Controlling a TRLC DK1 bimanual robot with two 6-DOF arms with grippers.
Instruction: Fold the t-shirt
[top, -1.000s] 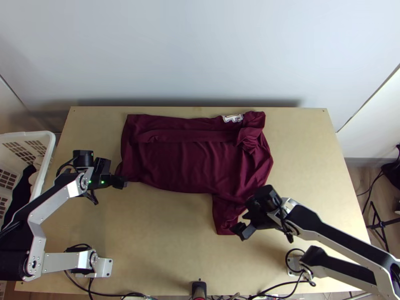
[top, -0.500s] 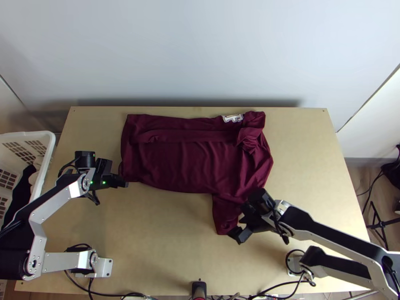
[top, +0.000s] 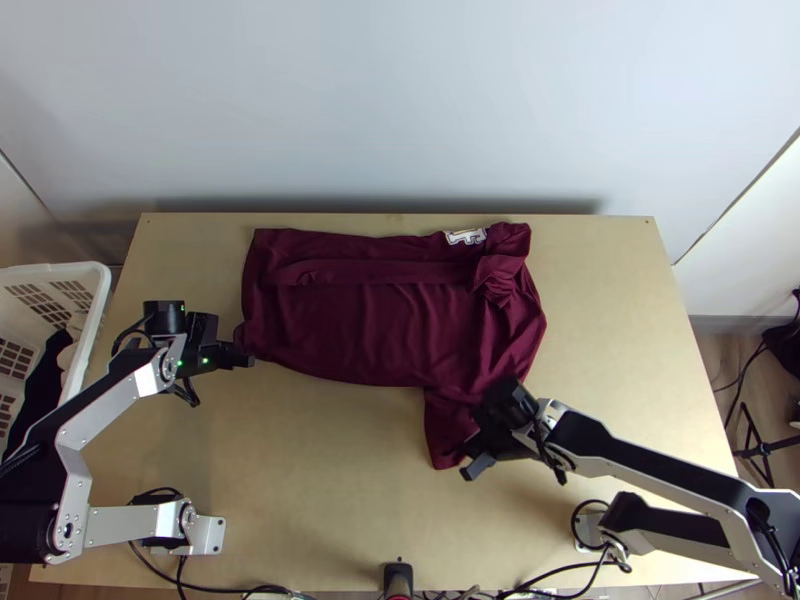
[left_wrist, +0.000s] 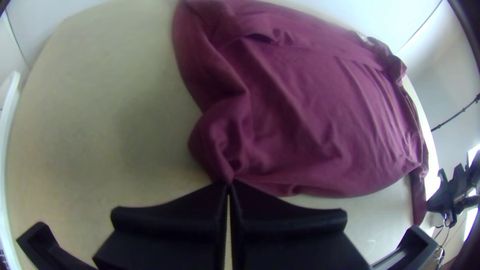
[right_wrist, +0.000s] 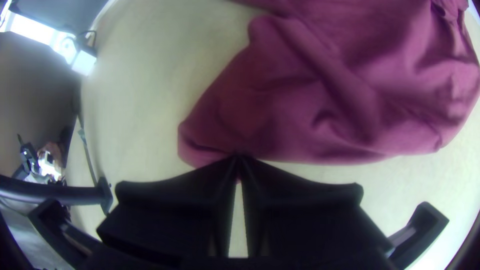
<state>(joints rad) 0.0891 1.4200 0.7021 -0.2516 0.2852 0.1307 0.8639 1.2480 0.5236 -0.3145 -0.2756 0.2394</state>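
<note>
A maroon t-shirt (top: 380, 325) lies on the table, its far side turned over in a long strip, with bunched cloth at the far right and a sleeve toward the near edge. My left gripper (top: 246, 358) is at the shirt's near left corner; in the left wrist view this gripper (left_wrist: 228, 186) is shut on a gathered bit of the t-shirt (left_wrist: 325, 115). My right gripper (top: 470, 462) stands at the near sleeve, partly covering it. The right wrist view has that gripper (right_wrist: 240, 159) shut on the edge of the sleeve of the t-shirt (right_wrist: 300, 100).
A white basket (top: 100, 310) with dark cloth inside stands beyond the table's left edge. Bare wood of the table (top: 320, 470) lies between the two arms, and more on the right. A wall rises behind the far edge. Cables run along the near edge.
My right gripper has shifted slightly left over the sleeve and its fingers have come together. The left gripper has moved a little at the corner, where the cloth is now drawn slightly outward.
</note>
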